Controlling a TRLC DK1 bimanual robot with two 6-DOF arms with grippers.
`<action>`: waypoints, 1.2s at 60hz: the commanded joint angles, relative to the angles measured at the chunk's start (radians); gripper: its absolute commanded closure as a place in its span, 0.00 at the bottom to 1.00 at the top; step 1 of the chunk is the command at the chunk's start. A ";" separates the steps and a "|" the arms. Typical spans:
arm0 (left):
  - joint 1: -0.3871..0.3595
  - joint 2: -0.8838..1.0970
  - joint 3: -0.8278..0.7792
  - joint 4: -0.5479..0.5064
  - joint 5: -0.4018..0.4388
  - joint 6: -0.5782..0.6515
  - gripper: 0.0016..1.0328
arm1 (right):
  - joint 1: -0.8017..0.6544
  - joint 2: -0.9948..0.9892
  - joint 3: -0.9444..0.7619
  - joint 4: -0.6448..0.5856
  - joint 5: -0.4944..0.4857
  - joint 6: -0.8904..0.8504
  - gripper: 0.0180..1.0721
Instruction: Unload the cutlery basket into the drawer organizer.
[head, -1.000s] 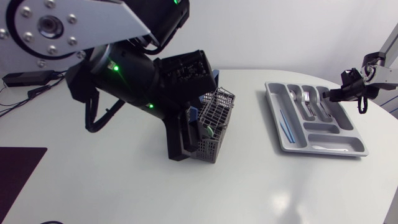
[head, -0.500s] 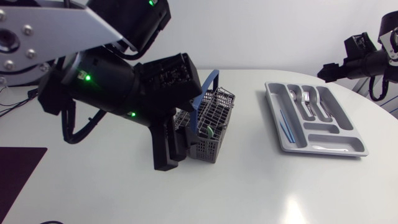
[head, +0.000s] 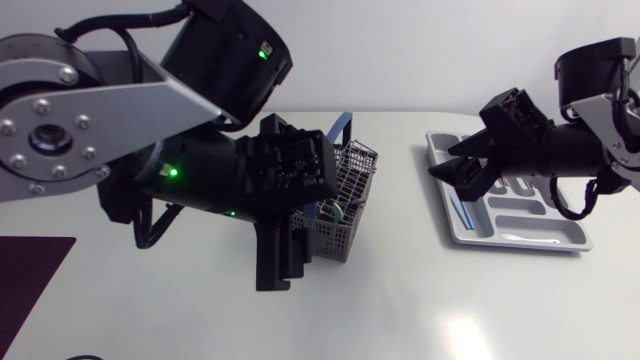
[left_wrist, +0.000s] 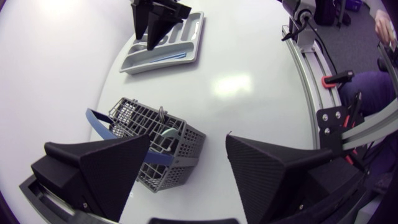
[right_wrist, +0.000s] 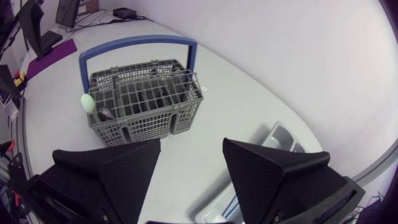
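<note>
Left gripper (head: 285, 255), fingers spread and holding nothing, hangs at the centre-left of the head view against the left side of the cutlery basket (head: 350, 185). The right gripper (head: 468, 165), likewise spread and empty, hovers at the right of the frame over the left end of the drawer organizer (head: 520, 243). The basket stands upright on the tabletop (head: 400, 300) with its blue handle (head: 341, 135) raised, which we judge keeps its pieces on end and reachable from above. The organizer lies flat, well apart from it, and already carries silver cutlery (head: 515, 187), partly hidden by the right gripper, and a thin blue piece (head: 458, 210). We therefore read the unloading as begun but unfinished. We take the left arm's station beside the basket as preparation for a pick, with the right arm stationed over the destination.

The head view cannot settle whether the left gripper touches the basket, since the arm covers the basket's left part. The left wrist view resolves this: the basket lies ahead of and below the open fingers, apart from both, with a pale green piece (left_wrist: 166, 133) standing in it. The right wrist view shows the basket from the opposite side, with the whole handle arch visible, the green piece at a corner, and an edge of the organizer just under the gripper
</note>
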 joint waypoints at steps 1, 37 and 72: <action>-0.025 0.037 -0.009 0.013 -0.019 0.113 0.05 | 0.042 -0.037 -0.059 -0.016 -0.005 -0.030 0.30; -0.060 0.270 0.149 0.016 -0.251 0.476 0.06 | 0.165 -0.199 -0.203 -0.074 0.007 -0.032 0.30; -0.035 0.439 0.269 -0.013 -0.351 0.601 0.50 | 0.168 -0.302 -0.274 -0.094 0.004 -0.035 0.28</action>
